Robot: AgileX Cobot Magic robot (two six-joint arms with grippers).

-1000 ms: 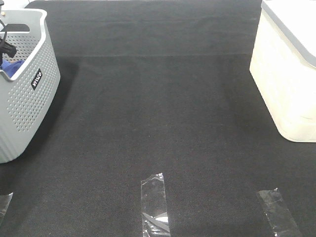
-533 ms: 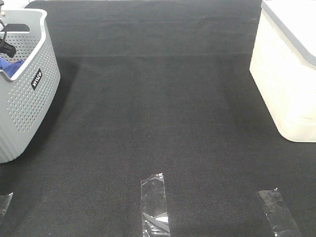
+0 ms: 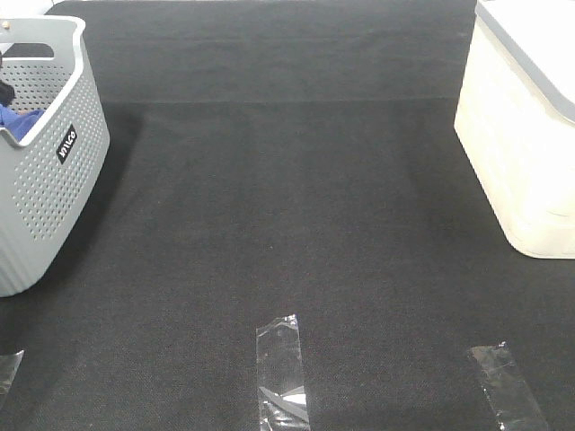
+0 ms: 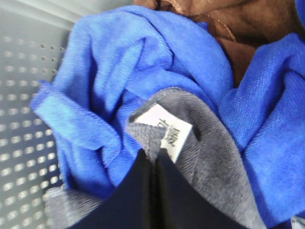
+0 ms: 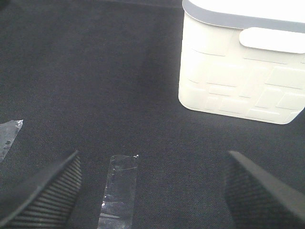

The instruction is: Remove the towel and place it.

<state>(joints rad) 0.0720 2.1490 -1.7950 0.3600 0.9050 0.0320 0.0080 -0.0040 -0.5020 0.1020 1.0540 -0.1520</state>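
Observation:
In the left wrist view my left gripper (image 4: pixel 153 160) is down inside the grey perforated basket (image 3: pixel 54 171). Its two dark fingers are closed together on a fold of the grey towel (image 4: pixel 209 162), right beside the towel's white label (image 4: pixel 167 132). A bright blue cloth (image 4: pixel 119 62) is bunched around and over the towel, and it also shows in the exterior view (image 3: pixel 18 121). My right gripper (image 5: pixel 152 200) is open and empty above the black mat (image 3: pixel 287 224). Neither gripper is clearly visible in the exterior view.
A brown cloth (image 4: pixel 233 24) lies in the basket beyond the blue one. A white lidded bin (image 3: pixel 526 126) stands at the right, also in the right wrist view (image 5: pixel 243 62). Strips of clear tape (image 3: pixel 281 368) are stuck on the mat near the front edge.
The dark part of my left arm seen above the basket's rim has slipped leftward, almost out of the exterior view. The basket and bin have not moved.

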